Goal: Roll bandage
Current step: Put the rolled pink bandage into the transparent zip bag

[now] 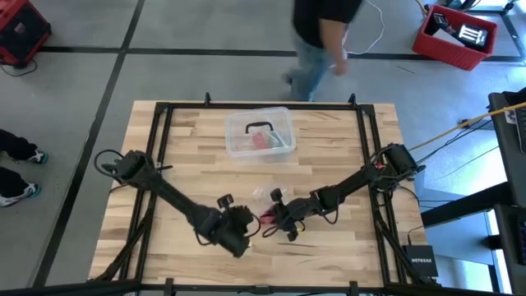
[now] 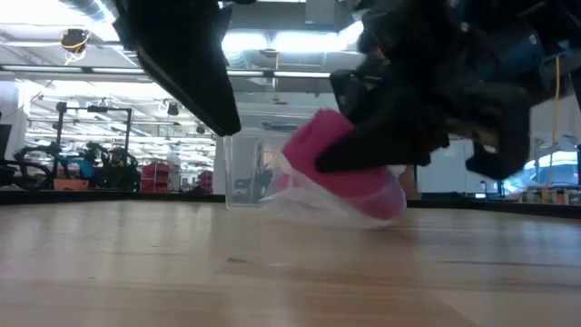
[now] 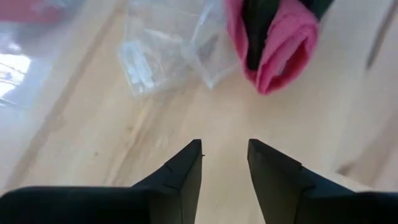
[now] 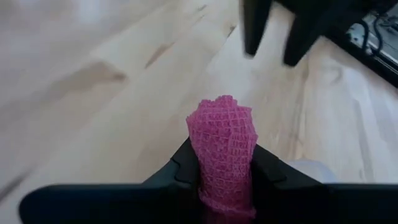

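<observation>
The bandage (image 4: 222, 134) is a small pink mesh roll near the table's middle front, with my right gripper (image 4: 224, 152) shut on it. In the high view the roll (image 1: 268, 218) lies between the two grippers. My left gripper (image 3: 224, 149) stands open just left of it (image 1: 249, 224). Its fingers point at the roll (image 3: 283, 46) with nothing between them. A crumpled clear wrapper (image 3: 168, 53) lies on the wood just beyond the roll. My right gripper pinches the roll's two sides (image 4: 202, 171) between its two fingers. The fingers come from the table's right, slanting down. The roll's free end (image 4: 221, 109) sticks out past the fingertips. It sits low over the wood (image 2: 349, 177); whether it touches the table I cannot tell.
A clear plastic box (image 1: 260, 131) with pink contents stands at the table's far middle. A person (image 1: 322, 37) stands beyond the far edge. Bare wood lies to the left and the right of the arms.
</observation>
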